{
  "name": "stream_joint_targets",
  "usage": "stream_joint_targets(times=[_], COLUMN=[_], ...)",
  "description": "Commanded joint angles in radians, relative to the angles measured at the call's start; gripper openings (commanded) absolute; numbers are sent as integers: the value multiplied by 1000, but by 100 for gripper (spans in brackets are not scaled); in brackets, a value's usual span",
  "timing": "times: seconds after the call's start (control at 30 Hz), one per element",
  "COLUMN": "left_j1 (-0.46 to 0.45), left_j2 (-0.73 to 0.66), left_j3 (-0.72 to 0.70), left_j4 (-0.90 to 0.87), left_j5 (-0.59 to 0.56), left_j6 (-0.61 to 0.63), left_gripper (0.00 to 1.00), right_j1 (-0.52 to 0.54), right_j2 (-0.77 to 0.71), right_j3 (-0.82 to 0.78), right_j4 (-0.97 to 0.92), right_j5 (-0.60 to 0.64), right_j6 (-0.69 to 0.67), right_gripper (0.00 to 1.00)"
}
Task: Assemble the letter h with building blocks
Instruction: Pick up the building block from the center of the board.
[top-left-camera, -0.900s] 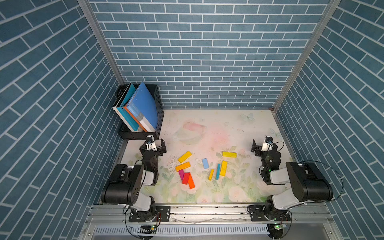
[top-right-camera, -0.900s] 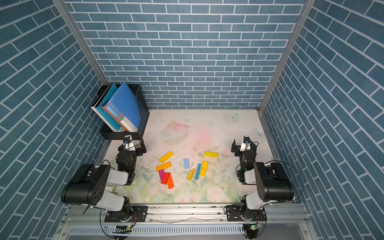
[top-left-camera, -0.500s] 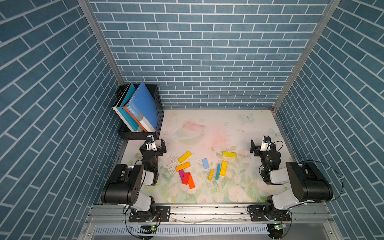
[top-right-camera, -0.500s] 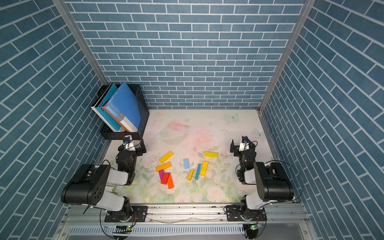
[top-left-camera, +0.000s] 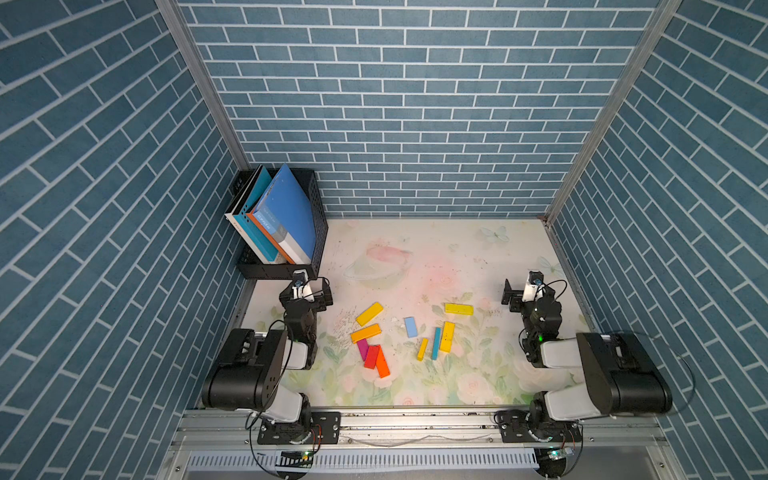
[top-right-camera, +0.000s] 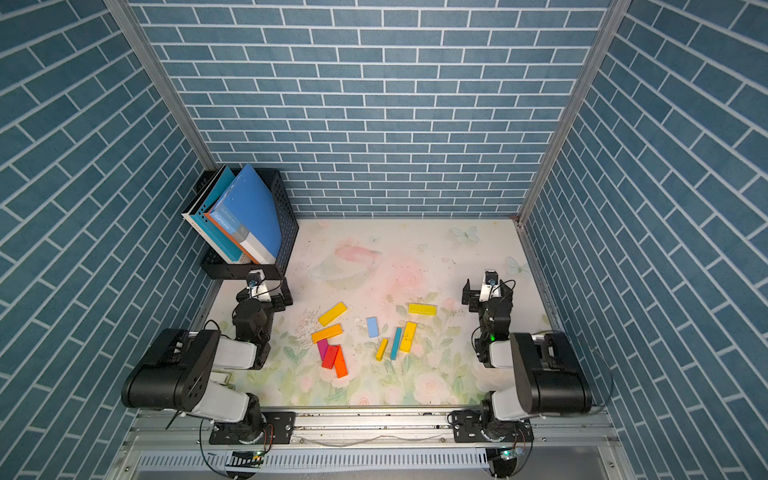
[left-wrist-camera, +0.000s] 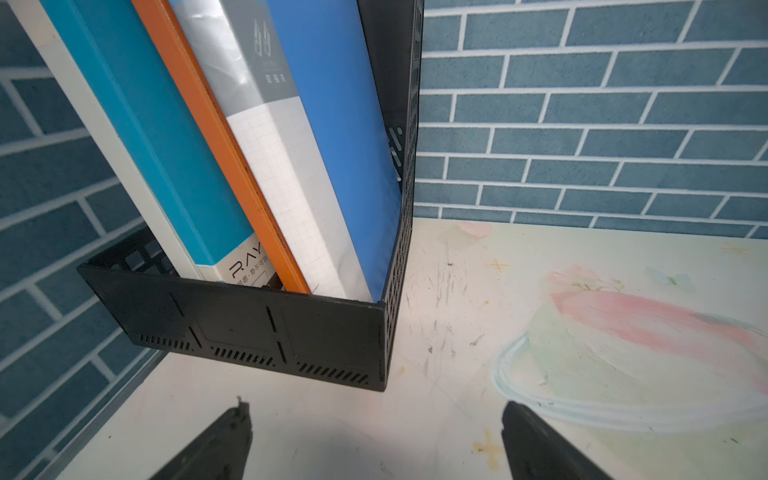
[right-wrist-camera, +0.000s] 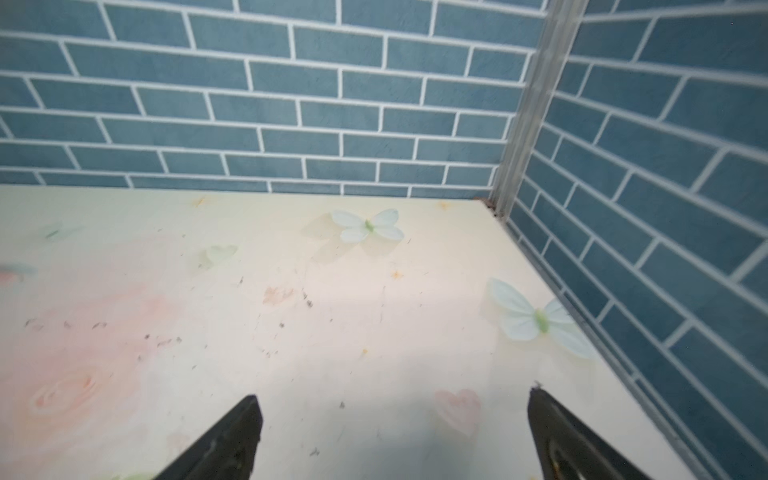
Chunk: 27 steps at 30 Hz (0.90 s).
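End effector status: the left end effector (left-wrist-camera: 374, 411) stood with its jaws wide apart and empty, just short of the near corner of the file rack (left-wrist-camera: 232, 328). The right end effector (right-wrist-camera: 392, 397) was equally spread and empty over bare surface. In each wrist view only the two fingertips (left-wrist-camera: 237, 428) showed, the rest cut off at the frame edge.

The floral-printed bench (top-left-camera: 436, 257) was partly covered along its front edge by the arm bases. The black file rack stood in the far left corner, its back wall largely hidden behind the books (top-left-camera: 286, 212) leaning in it.

Ten building blocks (top-left-camera: 447, 336) lay flat mid-bench between the arms, well apart from both end effectors and outside both wrist views. The left cluster held yellow, orange, the magenta block (top-left-camera: 362, 348), the red block (top-left-camera: 371, 356) and a second orange. Whether red overlapped magenta or merely touched it could not be told. The right cluster held light blue, two yellow, teal and a narrow yellow.
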<state>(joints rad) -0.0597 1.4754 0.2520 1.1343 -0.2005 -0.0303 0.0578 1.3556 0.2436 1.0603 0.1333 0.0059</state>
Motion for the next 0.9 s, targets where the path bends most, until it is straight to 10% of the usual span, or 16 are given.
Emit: stream_joint_targets(times=[0.0, 0.17, 0.27, 0.53, 0.67, 0.87], left_j1=[-40, -77, -172, -576, -585, -568], left_j2=[-115, -260, -300, -290, -201, 23], left_j3=[204, 408, 441, 463, 462, 603], left_j4=[-385, -835, -968, -1222, -1281, -1354], left_j5=[-182, -189, -136, -249, -187, -82], left_j6=[-54, -467, -565, -568, -536, -421], left_gripper=[100, 91, 89, 88, 91, 90], right_j1=[5, -14, 24, 464, 497, 664], right_j2=[-332, -663, -551, -303, -269, -26], right_j3=[190, 149, 336, 589, 546, 661], right_j4=[-440, -760, -1024, -1534, -1492, -1603], right_j5=[177, 206, 75, 377, 169, 169], right_j6=[259, 757, 725, 887, 881, 842], right_gripper=[99, 99, 99, 99, 93, 77])
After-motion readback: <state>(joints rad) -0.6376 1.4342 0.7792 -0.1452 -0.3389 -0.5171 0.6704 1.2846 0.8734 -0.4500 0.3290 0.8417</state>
